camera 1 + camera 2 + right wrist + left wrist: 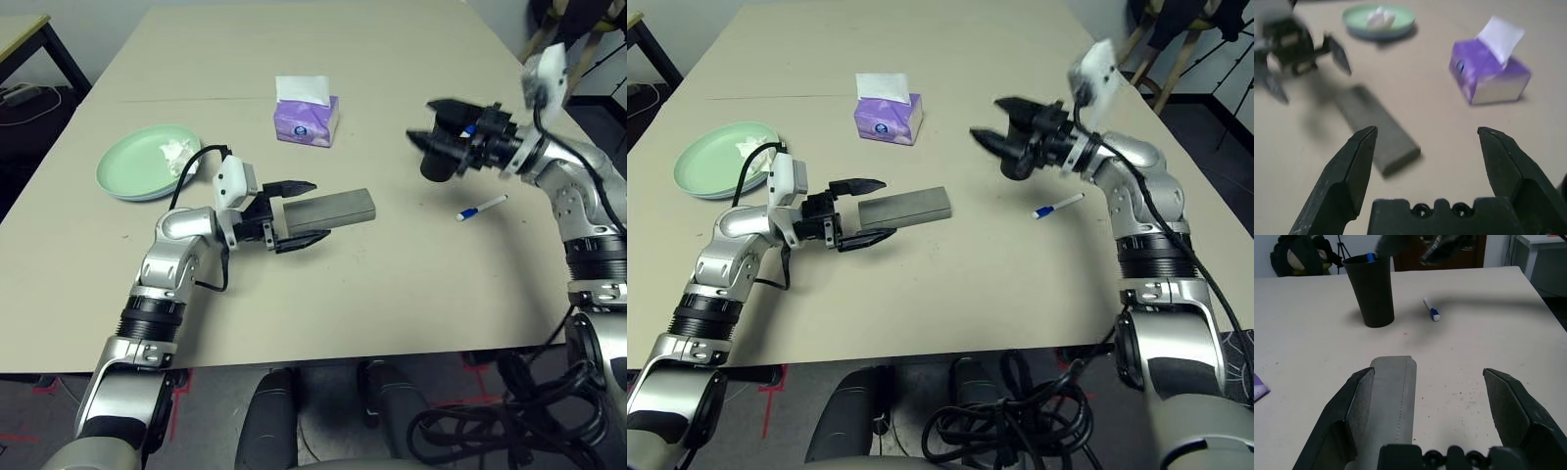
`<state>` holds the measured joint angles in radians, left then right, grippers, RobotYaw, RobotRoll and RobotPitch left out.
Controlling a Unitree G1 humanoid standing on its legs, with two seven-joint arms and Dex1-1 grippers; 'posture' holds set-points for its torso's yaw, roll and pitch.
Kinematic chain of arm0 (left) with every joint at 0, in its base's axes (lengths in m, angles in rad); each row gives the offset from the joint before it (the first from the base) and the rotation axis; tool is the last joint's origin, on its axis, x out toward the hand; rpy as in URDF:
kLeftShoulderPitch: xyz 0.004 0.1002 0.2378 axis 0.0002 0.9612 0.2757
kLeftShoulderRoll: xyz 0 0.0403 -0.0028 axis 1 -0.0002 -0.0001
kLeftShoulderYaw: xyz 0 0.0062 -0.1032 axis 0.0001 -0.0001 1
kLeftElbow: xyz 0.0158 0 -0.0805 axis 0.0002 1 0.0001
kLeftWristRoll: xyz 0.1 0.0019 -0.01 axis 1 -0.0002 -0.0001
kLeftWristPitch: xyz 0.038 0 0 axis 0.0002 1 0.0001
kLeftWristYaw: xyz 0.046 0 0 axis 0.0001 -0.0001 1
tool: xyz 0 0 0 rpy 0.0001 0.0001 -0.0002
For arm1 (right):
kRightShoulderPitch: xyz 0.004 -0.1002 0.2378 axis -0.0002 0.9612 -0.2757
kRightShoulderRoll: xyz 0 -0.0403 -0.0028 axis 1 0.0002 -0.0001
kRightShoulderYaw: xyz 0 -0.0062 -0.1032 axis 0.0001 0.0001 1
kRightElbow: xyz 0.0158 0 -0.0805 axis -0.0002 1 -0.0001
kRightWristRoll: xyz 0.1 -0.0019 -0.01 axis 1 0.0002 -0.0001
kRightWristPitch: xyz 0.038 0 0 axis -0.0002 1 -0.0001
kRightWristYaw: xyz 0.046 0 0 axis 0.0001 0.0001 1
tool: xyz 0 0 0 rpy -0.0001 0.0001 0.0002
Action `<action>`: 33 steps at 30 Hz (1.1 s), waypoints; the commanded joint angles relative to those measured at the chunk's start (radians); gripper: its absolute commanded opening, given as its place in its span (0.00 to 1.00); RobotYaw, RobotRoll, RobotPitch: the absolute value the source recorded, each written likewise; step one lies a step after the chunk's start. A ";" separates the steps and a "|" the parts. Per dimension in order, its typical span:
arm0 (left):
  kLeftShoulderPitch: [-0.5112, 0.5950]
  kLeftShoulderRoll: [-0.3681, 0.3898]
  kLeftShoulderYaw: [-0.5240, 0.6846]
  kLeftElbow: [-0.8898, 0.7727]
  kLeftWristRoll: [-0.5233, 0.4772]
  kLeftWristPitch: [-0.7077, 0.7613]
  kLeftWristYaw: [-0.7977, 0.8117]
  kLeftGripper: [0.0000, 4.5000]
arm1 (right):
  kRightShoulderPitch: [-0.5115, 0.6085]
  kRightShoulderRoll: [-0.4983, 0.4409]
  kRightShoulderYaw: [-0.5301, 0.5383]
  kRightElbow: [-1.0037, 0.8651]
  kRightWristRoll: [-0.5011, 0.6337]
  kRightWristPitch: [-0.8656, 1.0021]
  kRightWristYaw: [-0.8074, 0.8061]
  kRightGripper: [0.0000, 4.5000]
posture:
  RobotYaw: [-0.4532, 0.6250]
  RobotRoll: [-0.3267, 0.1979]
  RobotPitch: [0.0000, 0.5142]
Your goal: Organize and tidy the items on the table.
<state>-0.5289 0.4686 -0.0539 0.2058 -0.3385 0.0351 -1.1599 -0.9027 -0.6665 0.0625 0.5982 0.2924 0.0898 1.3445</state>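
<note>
On the beige tabletop [392, 294], one white-blue marker [481, 208] is left loose near the black cup [1371, 289]. The grey oblong glasses case [328, 208] is straddled, ungripped, by the wide-open left end effector [299, 215]; the right end effector [994, 122] is spread empty.

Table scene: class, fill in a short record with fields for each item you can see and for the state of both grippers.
Plate: mint green plate, holding a crumpled tissue
Tissue box: purple tissue box, upright
Glasses case: grey case, lying flat on the table
Cup: black cup, a blue-capped marker inside
Loose marker: white-blue marker, beside the cup
Left gripper: open, around the case's end
Right gripper: open, empty
</note>
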 commanded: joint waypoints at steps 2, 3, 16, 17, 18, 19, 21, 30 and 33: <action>0.014 -0.012 -0.003 -0.042 0.010 0.003 0.045 1.00 | -0.099 -0.029 0.087 0.204 -0.142 -0.218 0.148 1.00 | 0.50 0.62 0.39; 0.010 -0.012 -0.004 -0.039 0.016 0.001 0.054 1.00 | -0.127 -0.033 0.108 0.265 -0.182 -0.278 0.164 1.00 | 0.50 0.62 0.40; 0.046 -0.001 -0.004 -0.102 0.008 0.031 0.097 1.00 | -0.330 -0.103 0.319 0.639 -0.599 -0.761 0.102 1.00 | 0.52 0.62 0.48; 0.050 -0.001 -0.003 -0.108 0.008 0.034 0.101 1.00 | -0.343 -0.102 0.329 0.650 -0.621 -0.770 0.087 1.00 | 0.52 0.62 0.48; 0.053 -0.001 -0.002 -0.112 0.007 0.037 0.104 1.00 | -0.354 -0.096 0.335 0.658 -0.637 -0.783 0.072 1.00 | 0.52 0.62 0.49; 0.056 -0.001 -0.002 -0.117 0.006 0.040 0.107 1.00 | -0.363 -0.092 0.341 0.666 -0.650 -0.791 0.062 1.00 | 0.52 0.62 0.49; 0.062 0.000 -0.002 -0.129 0.004 0.045 0.113 1.00 | -0.376 -0.087 0.353 0.677 -0.681 -0.810 0.041 1.00 | 0.53 0.62 0.50; 0.074 -0.007 0.002 -0.148 0.005 0.051 0.151 1.00 | -0.422 -0.080 0.405 0.705 -0.797 -0.880 -0.027 1.00 | 0.53 0.62 0.54; 0.081 -0.010 0.001 -0.154 0.003 0.050 0.162 1.00 | -0.437 -0.079 0.416 0.716 -0.818 -0.893 -0.017 1.00 | 0.54 0.62 0.55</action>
<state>-0.4640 0.4597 -0.0530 0.0812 -0.3317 0.0796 -1.0020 -1.3215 -0.7372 0.4645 1.3017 -0.5078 -0.7857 1.3240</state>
